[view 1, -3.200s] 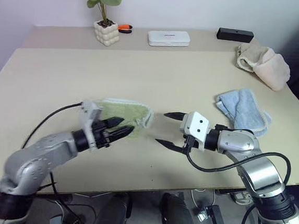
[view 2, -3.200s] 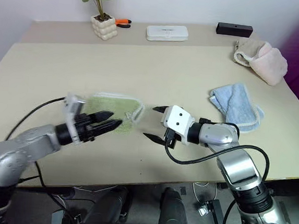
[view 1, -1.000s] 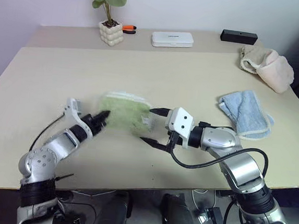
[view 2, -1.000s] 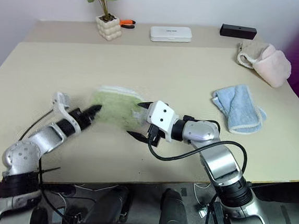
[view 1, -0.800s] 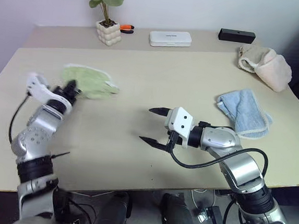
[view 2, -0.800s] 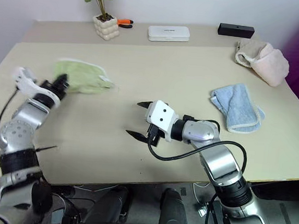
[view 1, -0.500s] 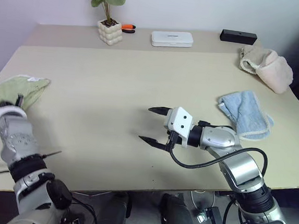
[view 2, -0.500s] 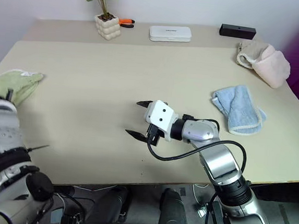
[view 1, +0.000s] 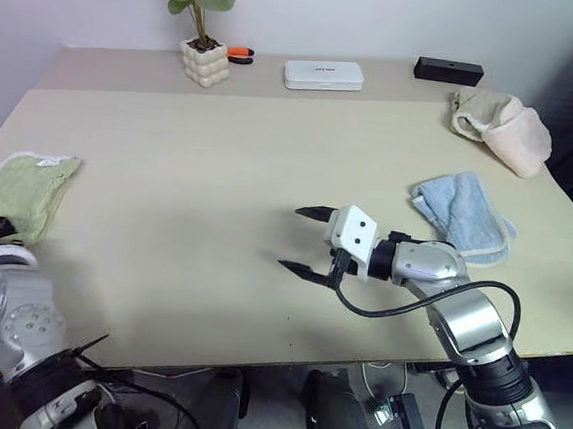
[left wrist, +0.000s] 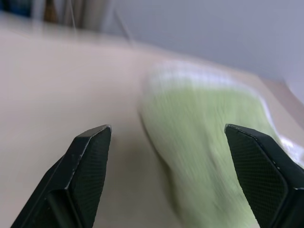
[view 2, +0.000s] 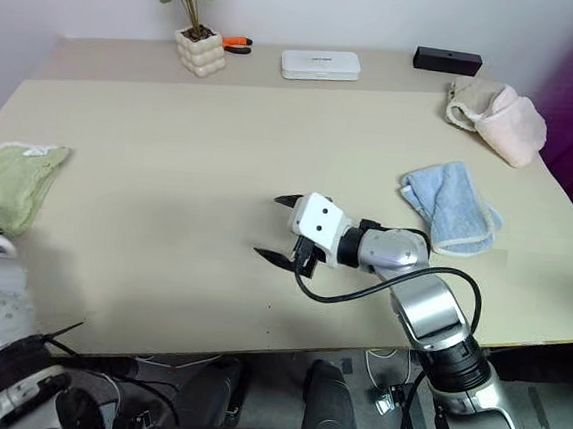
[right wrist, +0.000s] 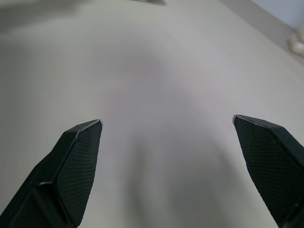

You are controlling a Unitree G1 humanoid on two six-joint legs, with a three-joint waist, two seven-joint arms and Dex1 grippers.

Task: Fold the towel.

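The light green towel (view 1: 26,190) lies bunched and folded over at the far left edge of the table (view 1: 272,153), its white edging toward the left and back. My left gripper (left wrist: 166,130) is just short of the towel's near end; its fingers are open and hold nothing, and the towel (left wrist: 209,128) lies ahead of them. My right gripper (view 1: 292,239) hovers over the bare middle of the table, open and empty, pointing left and far from the towel.
A light blue cloth (view 1: 462,215) lies behind my right arm. A cream-pink bundled towel (view 1: 503,128) sits at the back right. Along the back stand a potted plant (view 1: 203,62), a white box (view 1: 324,74) and a black box (view 1: 449,70).
My left gripper carried the towel from the table's middle to its far left edge, then opened and let it go. My right gripper has barely shifted and stayed open.
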